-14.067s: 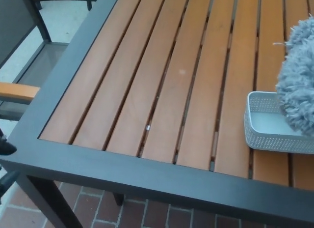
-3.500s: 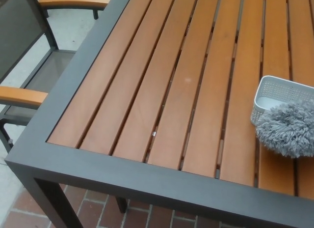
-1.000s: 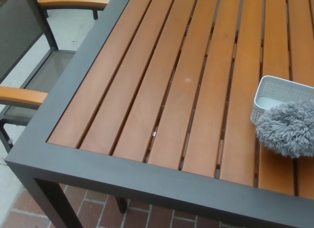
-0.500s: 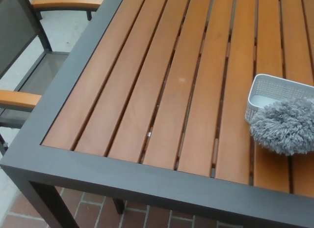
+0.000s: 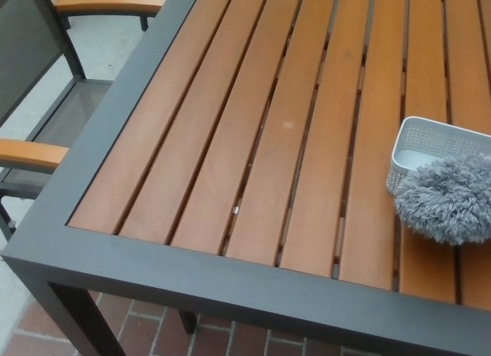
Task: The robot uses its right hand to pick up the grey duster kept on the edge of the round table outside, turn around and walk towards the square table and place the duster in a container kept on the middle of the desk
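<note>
No hands show at this moment, so whether their fingers are released or clenched cannot be told. One grey duster (image 5: 449, 209) lies with its fluffy head draped over the near rim of the white perforated container (image 5: 426, 152), part resting in it and part spilling onto the slats of the square table (image 5: 253, 149); the far end of both is cut off at the picture's right edge. Against the frame half a second ago the whole scene sits slightly shifted, which reads as the camera moving, while duster and container keep the same relation to each other. Compared with fourteen seconds ago, the duster no longer hangs high above the container but rests low against it, free of any grasp. That suggests the placing is essentially finished. A chair (image 5: 34, 87) with an orange armrest stands off the table's left corner.
</note>
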